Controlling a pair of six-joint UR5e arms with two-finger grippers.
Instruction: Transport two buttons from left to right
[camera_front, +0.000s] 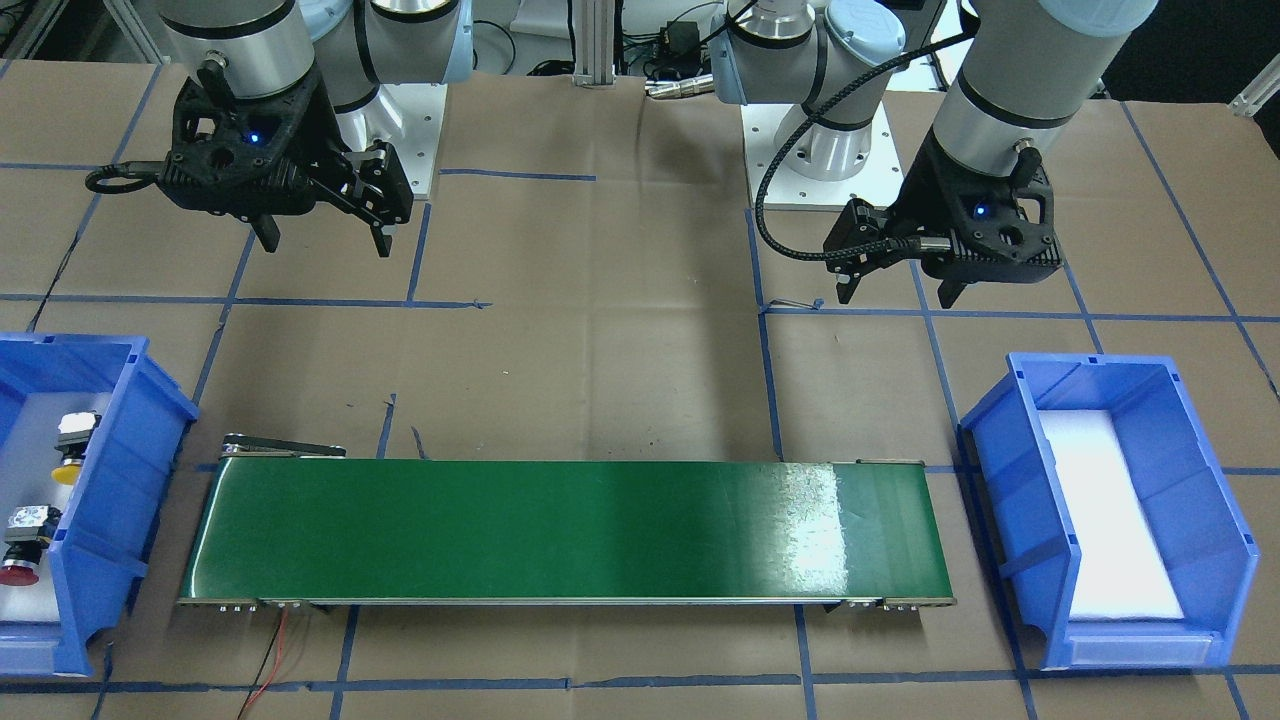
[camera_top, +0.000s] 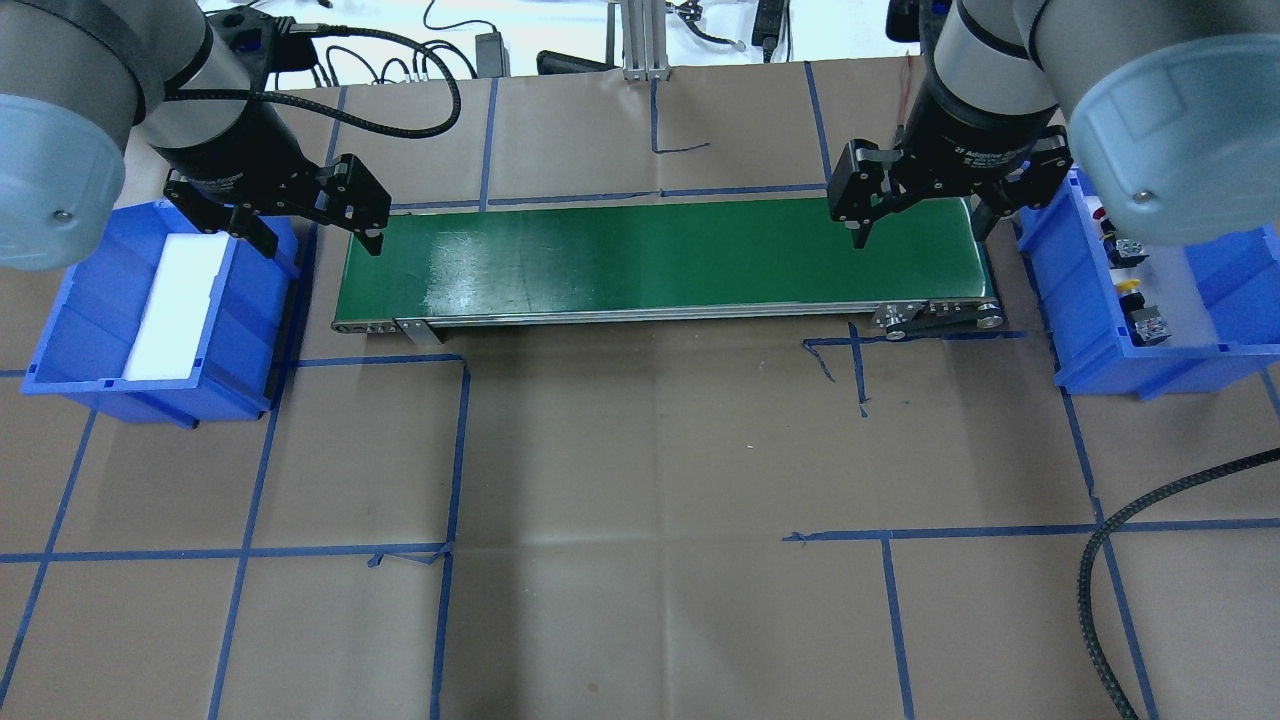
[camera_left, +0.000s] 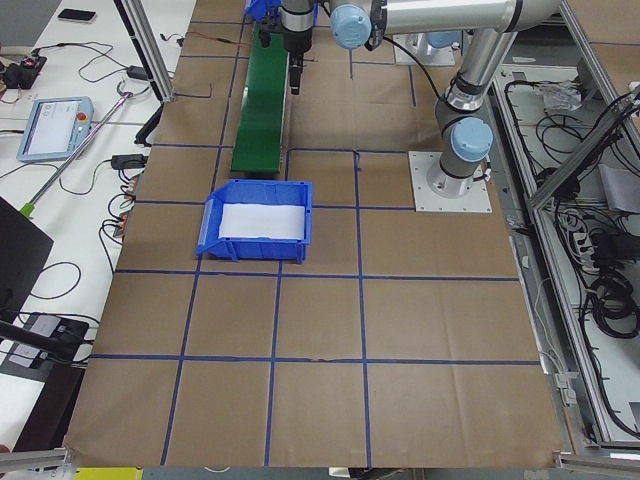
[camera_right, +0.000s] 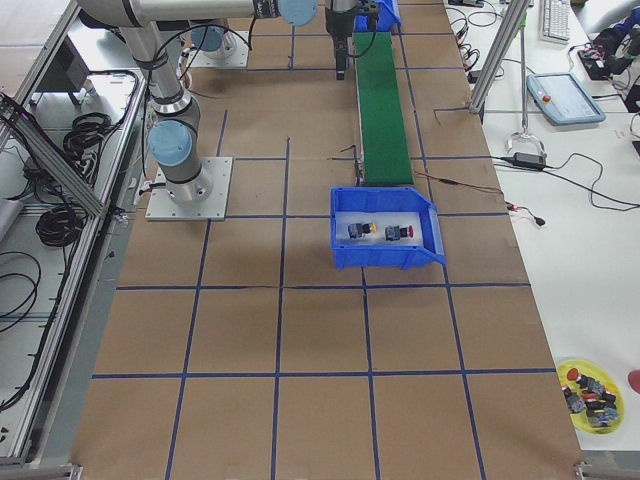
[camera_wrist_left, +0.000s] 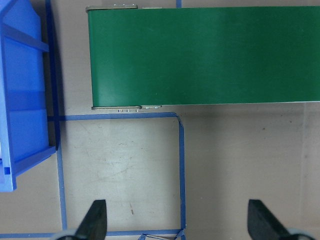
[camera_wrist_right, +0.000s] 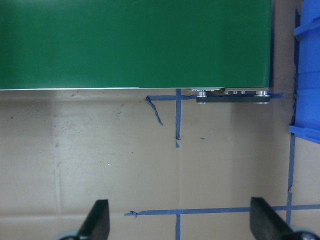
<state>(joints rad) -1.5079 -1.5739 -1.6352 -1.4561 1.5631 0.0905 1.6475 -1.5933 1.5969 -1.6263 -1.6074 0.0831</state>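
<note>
Two buttons lie in the blue bin (camera_front: 120, 470) on my right side: the yellow-capped button (camera_front: 70, 447) and the red-capped button (camera_front: 24, 547). They also show in the overhead view, yellow (camera_top: 1140, 305) and red (camera_top: 1118, 240), and in the exterior right view (camera_right: 360, 230) (camera_right: 400, 232). My right gripper (camera_front: 325, 238) (camera_top: 920, 230) hangs open and empty above the table near the belt's end, apart from that bin. My left gripper (camera_front: 897, 292) (camera_top: 320, 240) is open and empty by the belt's other end. Both wrist views show spread fingers (camera_wrist_left: 95, 222) (camera_wrist_right: 97, 222) with nothing between them.
A green conveyor belt (camera_front: 560, 530) lies between the two bins. The other blue bin (camera_front: 1000, 470) on my left side holds only a white foam pad (camera_front: 1110, 520). A yellow dish (camera_right: 590, 392) with several spare buttons sits at the table's far corner. Blue tape lines cross the brown table.
</note>
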